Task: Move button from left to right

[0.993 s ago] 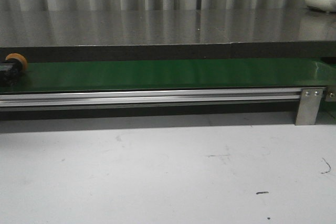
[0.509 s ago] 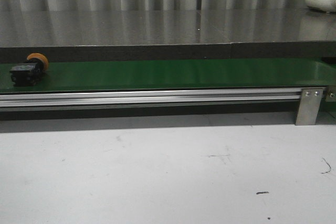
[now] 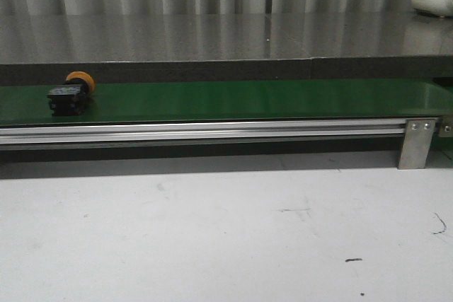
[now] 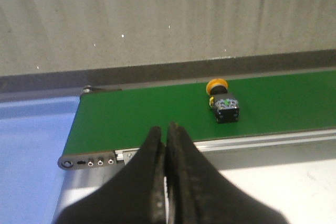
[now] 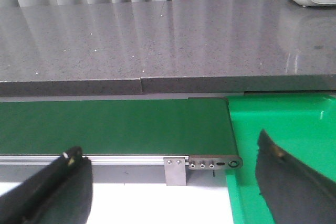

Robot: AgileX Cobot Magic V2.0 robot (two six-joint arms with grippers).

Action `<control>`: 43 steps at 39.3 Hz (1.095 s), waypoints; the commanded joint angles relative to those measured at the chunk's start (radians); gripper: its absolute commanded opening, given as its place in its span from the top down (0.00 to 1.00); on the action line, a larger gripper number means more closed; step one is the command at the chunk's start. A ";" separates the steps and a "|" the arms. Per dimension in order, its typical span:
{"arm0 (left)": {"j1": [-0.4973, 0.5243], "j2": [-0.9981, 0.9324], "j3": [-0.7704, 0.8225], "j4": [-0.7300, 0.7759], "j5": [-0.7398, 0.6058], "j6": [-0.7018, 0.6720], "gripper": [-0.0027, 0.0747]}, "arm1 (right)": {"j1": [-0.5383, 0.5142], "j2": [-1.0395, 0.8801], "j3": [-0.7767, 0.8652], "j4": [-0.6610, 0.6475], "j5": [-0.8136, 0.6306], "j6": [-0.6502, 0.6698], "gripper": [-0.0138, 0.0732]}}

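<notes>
On the green belt (image 3: 248, 98) lies the button (image 3: 71, 93), no legible label; left jaws together, right jaws apart.

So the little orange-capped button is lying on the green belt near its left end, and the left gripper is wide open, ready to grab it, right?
Not quite. The button does lie on the green belt near its left end, but the left gripper is shut, not wide open: the left wrist view shows its fingers pressed together.

Button (image 3: 71, 93) lying on its side on the green belt (image 3: 248, 99), near the belt's left end, orange cap toward the grey counter (image 3: 212, 37) behind the belt. Aluminium rail (image 3: 205, 131) along the belt's near edge; metal bracket (image 3: 416, 143) at the rail's right end.
</notes>
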 commanded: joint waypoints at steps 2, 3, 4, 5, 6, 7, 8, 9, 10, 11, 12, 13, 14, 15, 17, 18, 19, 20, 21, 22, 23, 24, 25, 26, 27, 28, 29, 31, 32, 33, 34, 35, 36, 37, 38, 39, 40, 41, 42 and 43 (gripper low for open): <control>-0.004 -0.113 0.009 -0.014 -0.087 -0.013 0.99 | -0.005 0.017 -0.034 -0.003 -0.080 -0.002 0.10; -0.004 -0.135 0.015 -0.014 -0.087 -0.013 0.99 | -0.005 0.017 -0.034 -0.003 -0.080 -0.002 0.10; -0.004 -0.154 0.018 -0.014 -0.085 -0.013 0.99 | -0.005 0.017 -0.034 -0.003 -0.080 -0.002 0.10; -0.004 -0.165 0.019 -0.018 -0.085 -0.013 0.99 | -0.005 0.017 -0.034 -0.003 -0.080 -0.002 0.10; -0.004 -0.177 0.019 -0.018 -0.083 -0.013 0.99 | -0.005 0.017 -0.034 -0.003 -0.080 -0.002 0.10; -0.004 -0.184 0.019 -0.018 -0.083 -0.013 0.99 | -0.005 0.017 -0.034 -0.003 -0.080 -0.002 0.10; -0.004 -0.191 0.019 -0.018 -0.088 -0.013 0.99 | -0.005 0.017 -0.034 -0.003 -0.080 -0.002 0.10; -0.004 -0.193 0.019 -0.018 -0.087 -0.013 0.99 | -0.005 0.017 -0.034 -0.003 -0.080 -0.002 0.10; -0.004 -0.193 0.019 -0.018 -0.090 -0.013 0.99 | -0.005 0.017 -0.034 -0.003 -0.080 -0.002 0.10; -0.004 -0.193 0.019 -0.018 -0.090 -0.013 0.99 | -0.005 0.017 -0.034 -0.003 -0.080 -0.002 0.10; -0.004 -0.193 0.019 -0.018 -0.090 -0.013 0.99 | -0.005 0.017 -0.034 -0.003 -0.080 -0.002 0.10; -0.004 -0.193 0.019 -0.018 -0.090 -0.013 0.99 | -0.005 0.017 -0.034 -0.003 -0.080 -0.002 0.10; -0.004 -0.193 0.019 -0.018 -0.090 -0.013 0.99 | -0.005 0.017 -0.034 -0.003 -0.080 -0.002 0.10; -0.004 -0.193 0.019 -0.018 -0.090 -0.013 0.99 | -0.005 0.017 -0.034 -0.003 -0.080 -0.002 0.10; -0.004 -0.193 0.019 -0.018 -0.090 -0.013 0.99 | -0.005 0.017 -0.034 -0.003 -0.080 -0.002 0.10; -0.004 -0.193 0.019 -0.018 -0.090 -0.013 0.99 | -0.005 0.017 -0.034 -0.003 -0.080 -0.002 0.10; -0.004 -0.193 0.019 -0.018 -0.090 -0.013 0.99 | -0.005 0.017 -0.034 -0.003 -0.080 -0.002 0.10; -0.004 -0.193 0.019 -0.018 -0.090 -0.013 0.99 | -0.005 0.017 -0.034 -0.003 -0.080 -0.002 0.10; -0.004 -0.193 0.019 -0.018 -0.090 -0.013 0.99 | -0.005 0.017 -0.034 -0.003 -0.080 -0.002 0.10; -0.004 -0.193 0.019 -0.018 -0.090 -0.013 0.99 | -0.005 0.017 -0.034 -0.003 -0.080 -0.002 0.10; -0.004 -0.193 0.019 -0.018 -0.090 -0.013 0.99 | -0.005 0.017 -0.034 -0.003 -0.080 -0.002 0.10; -0.004 -0.193 0.019 -0.018 -0.090 -0.013 0.99 | -0.005 0.017 -0.034 -0.003 -0.080 -0.002 0.10; -0.004 -0.193 0.019 -0.018 -0.090 -0.013 0.99 | -0.005 0.017 -0.034 -0.003 -0.080 -0.002 0.10; -0.004 -0.193 0.019 -0.018 -0.090 -0.013 0.99 | -0.005 0.017 -0.034 -0.003 -0.080 -0.002 0.10; -0.004 -0.193 0.019 -0.018 -0.090 -0.013 0.99 | -0.005 0.017 -0.034 -0.003 -0.080 -0.002 0.10; -0.004 -0.193 0.019 -0.018 -0.090 -0.013 0.99 | -0.005 0.017 -0.034 -0.003 -0.080 -0.002 0.10; -0.004 -0.193 0.019 -0.018 -0.090 -0.013 0.99 | -0.005 0.017 -0.034 -0.003 -0.080 -0.002 0.10; -0.004 -0.193 0.019 -0.018 -0.090 -0.013 0.99 | -0.005 0.017 -0.034 -0.003 -0.080 -0.002 0.10; -0.004 -0.193 0.019 -0.018 -0.090 -0.013 0.99 | -0.005 0.017 -0.034 -0.003 -0.080 -0.002 0.10; -0.004 -0.193 0.019 -0.018 -0.090 -0.013 0.99 | -0.005 0.017 -0.034 -0.003 -0.080 -0.002 0.10; -0.004 -0.193 0.019 -0.018 -0.090 -0.013 0.99 | -0.005 0.017 -0.034 -0.003 -0.080 -0.002 0.10; -0.004 -0.193 0.019 -0.018 -0.090 -0.013 0.99 | -0.005 0.017 -0.034 -0.003 -0.080 -0.002 0.10; -0.004 -0.193 0.019 -0.018 -0.090 -0.013 0.99 | -0.005 0.017 -0.034 -0.003 -0.080 -0.002 0.10; -0.004 -0.193 0.019 -0.018 -0.090 -0.013 0.99 | -0.005 0.017 -0.034 -0.003 -0.080 -0.002 0.10; -0.004 -0.193 0.019 -0.018 -0.090 -0.013 0.99 | -0.005 0.017 -0.034 -0.003 -0.080 -0.002 0.10; -0.004 -0.193 0.019 -0.018 -0.090 -0.013 0.99 | -0.005 0.017 -0.034 -0.003 -0.080 -0.002 0.10; -0.004 -0.193 0.019 -0.018 -0.090 -0.013 0.99 | -0.005 0.017 -0.034 -0.003 -0.080 -0.002 0.10; -0.004 -0.193 0.019 -0.018 -0.090 -0.013 0.99 | -0.005 0.017 -0.034 -0.003 -0.080 -0.002 0.10; -0.004 -0.193 0.019 -0.018 -0.090 -0.013 0.99 | -0.005 0.017 -0.034 -0.003 -0.080 -0.002 0.10; -0.004 -0.193 0.019 -0.018 -0.090 -0.013 0.99 | -0.005 0.017 -0.034 -0.003 -0.080 -0.002 0.10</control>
